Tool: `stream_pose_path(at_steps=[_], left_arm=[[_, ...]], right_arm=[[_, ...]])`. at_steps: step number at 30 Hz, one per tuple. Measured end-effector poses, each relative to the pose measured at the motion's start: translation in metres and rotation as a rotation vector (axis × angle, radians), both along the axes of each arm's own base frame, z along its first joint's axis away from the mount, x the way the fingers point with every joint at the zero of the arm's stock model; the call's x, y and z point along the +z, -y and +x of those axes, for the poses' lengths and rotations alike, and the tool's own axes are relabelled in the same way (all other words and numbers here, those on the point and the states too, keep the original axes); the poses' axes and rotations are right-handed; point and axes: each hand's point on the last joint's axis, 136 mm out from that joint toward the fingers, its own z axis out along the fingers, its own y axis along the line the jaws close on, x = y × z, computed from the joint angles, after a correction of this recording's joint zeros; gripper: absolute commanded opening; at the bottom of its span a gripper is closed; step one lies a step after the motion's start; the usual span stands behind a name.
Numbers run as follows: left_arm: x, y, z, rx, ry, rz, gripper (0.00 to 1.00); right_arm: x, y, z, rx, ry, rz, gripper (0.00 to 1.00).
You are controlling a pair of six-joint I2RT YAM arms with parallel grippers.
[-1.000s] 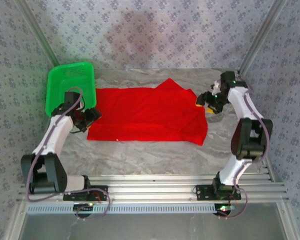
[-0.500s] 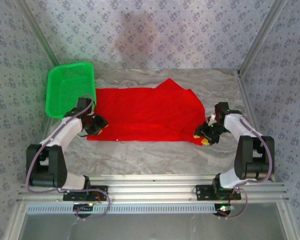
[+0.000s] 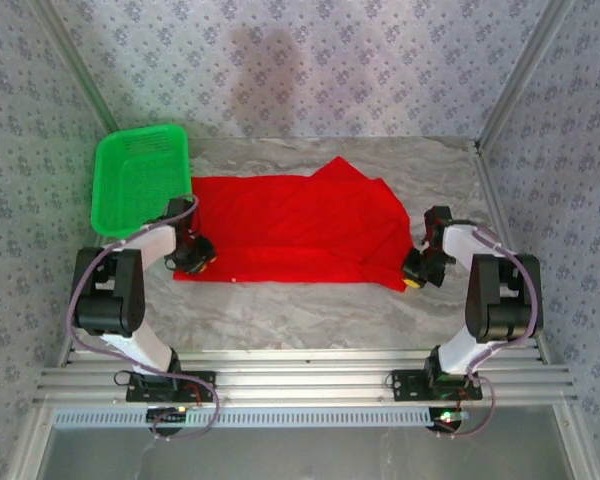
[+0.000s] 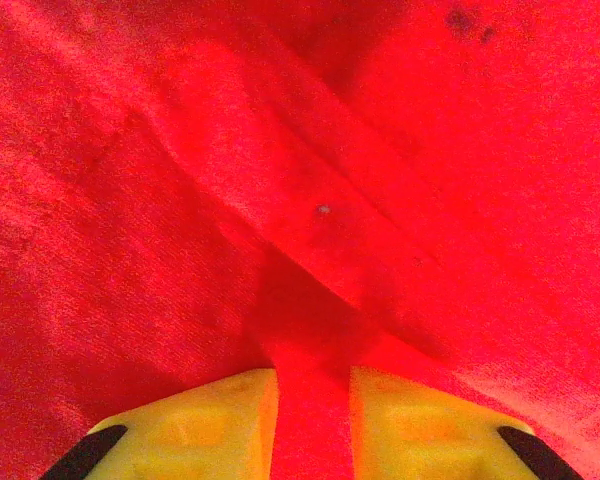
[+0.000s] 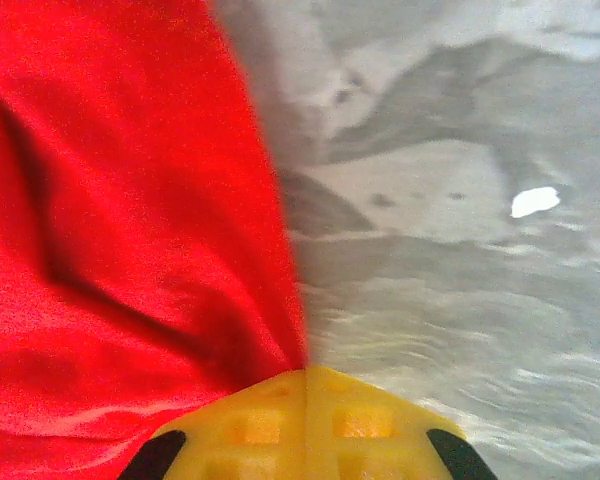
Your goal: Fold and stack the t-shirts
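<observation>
T-shirt: the red t-shirt (image 3: 290, 230) lay spread flat across the middle of the table (image 3: 310, 315), its long side running left to right.
Near hem: an almost straight edge ran from the left gripper to the right gripper.
Far edge: straight on the left half. On the right half a folded flap rose to a peak toward the back wall.
Left gripper: the left gripper (image 3: 194, 260) sat at the near-left corner of the cloth. In the left wrist view a strip of red fabric showed in the open gap between its yellow fingers (image 4: 205, 425).
Right gripper: the right gripper (image 3: 416, 276) sat at the near-right corner. In the right wrist view its yellow pads (image 5: 250, 425) were pressed together, and the cloth's edge narrowed to a point right at their seam.
Basket: the green basket (image 3: 140, 175) took up the far-left corner, with its right wall just beside the shirt's left edge.
Open room, near: a bare band of table ran between the hem and the arm bases.
Open room, right: bare marbled surface lay beyond the right edge, out to the frame post.
Open room, far: a narrower bare strip lay between the cloth and the back wall.
</observation>
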Motion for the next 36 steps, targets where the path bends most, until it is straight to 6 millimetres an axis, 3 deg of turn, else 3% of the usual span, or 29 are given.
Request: stream_pose_path(at_steps=[6, 8, 11, 15, 20, 23, 25, 28, 36], left_arm=[[-0.001, -0.007, 0.001, 0.008, 0.003, 0.028, 0.26], [-0.002, -0.008, 0.000, 0.004, 0.005, 0.030, 0.26], [-0.003, -0.007, 0.000, -0.004, 0.007, 0.032, 0.27], [-0.003, -0.008, 0.000, -0.013, 0.011, 0.035, 0.27], [-0.003, -0.007, 0.000, -0.020, 0.019, 0.036, 0.27], [-0.002, -0.007, 0.000, -0.021, 0.020, 0.036, 0.27], [-0.003, -0.007, 0.000, -0.021, 0.020, 0.036, 0.27], [-0.003, -0.008, -0.001, -0.021, 0.020, 0.036, 0.27], [-0.003, -0.001, -0.008, -0.042, 0.020, 0.036, 0.27]], right_arm=[[0.017, 0.015, -0.012, -0.013, 0.038, -0.091, 0.00], [0.021, 0.013, -0.014, -0.019, 0.061, -0.079, 0.10], [0.022, 0.002, -0.015, -0.052, 0.095, -0.012, 0.39], [0.019, -0.020, -0.005, -0.029, 0.121, 0.065, 0.46], [-0.004, -0.036, 0.002, -0.010, 0.080, 0.099, 0.39], [-0.004, -0.040, 0.011, -0.013, 0.090, 0.113, 0.12], [-0.005, -0.041, 0.014, -0.018, 0.083, 0.110, 0.03], [-0.003, -0.033, 0.012, -0.034, 0.075, 0.075, 0.00], [0.020, -0.003, -0.020, -0.086, 0.031, -0.012, 0.00]])
